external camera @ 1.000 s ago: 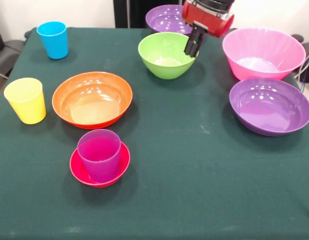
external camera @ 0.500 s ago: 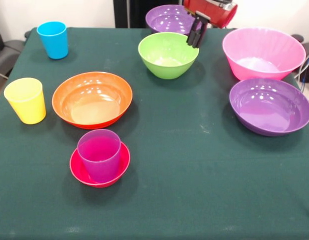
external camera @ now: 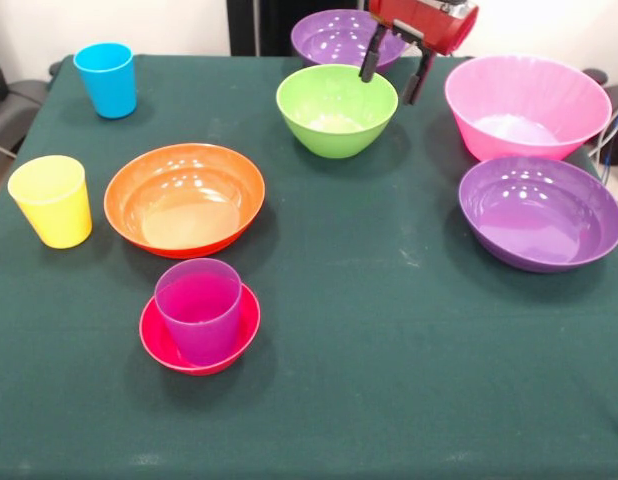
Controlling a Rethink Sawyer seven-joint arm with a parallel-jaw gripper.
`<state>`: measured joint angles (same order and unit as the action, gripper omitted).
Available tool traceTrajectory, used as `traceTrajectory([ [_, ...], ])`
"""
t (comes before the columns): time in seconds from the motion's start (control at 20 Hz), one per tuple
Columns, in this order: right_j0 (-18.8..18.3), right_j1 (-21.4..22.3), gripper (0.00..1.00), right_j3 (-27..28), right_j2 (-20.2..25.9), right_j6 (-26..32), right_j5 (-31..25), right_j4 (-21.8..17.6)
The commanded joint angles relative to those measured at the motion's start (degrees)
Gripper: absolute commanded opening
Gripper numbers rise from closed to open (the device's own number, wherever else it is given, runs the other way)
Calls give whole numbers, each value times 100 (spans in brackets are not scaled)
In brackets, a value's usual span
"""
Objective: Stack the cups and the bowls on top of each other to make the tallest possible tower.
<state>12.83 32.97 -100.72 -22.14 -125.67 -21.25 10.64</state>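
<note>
My gripper point(external camera: 393, 70) hangs open at the far side of the table, its fingers straddling the far right rim of the lime green bowl point(external camera: 335, 110), holding nothing. A purple cup point(external camera: 198, 309) stands inside a small red bowl point(external camera: 159, 340) near the front left. Beside them lie a wide orange bowl point(external camera: 184, 198), a yellow cup point(external camera: 51, 200) and a blue cup point(external camera: 105, 79). A big pink bowl point(external camera: 526, 104) and a purple bowl point(external camera: 540, 212) sit on the right. Another purple bowl point(external camera: 331, 38) lies behind the green one, partly hidden by the gripper.
The dark green tablecloth point(external camera: 389, 350) covers the whole table. Cables point(external camera: 611, 130) hang at the right edge.
The gripper has risen from inside the green bowl's right rim and its fingers have spread from shut to open. The bowls and cups have not moved.
</note>
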Motion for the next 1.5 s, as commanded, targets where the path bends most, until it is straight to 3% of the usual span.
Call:
traceTrajectory([
  [0.05,66,-105,100,190,357,-682,-422,-18],
  [0.65,42,-171,100,64,421,-692,-233,-26],
  [1.5,-239,-484,100,-631,924,-859,730,49],
])
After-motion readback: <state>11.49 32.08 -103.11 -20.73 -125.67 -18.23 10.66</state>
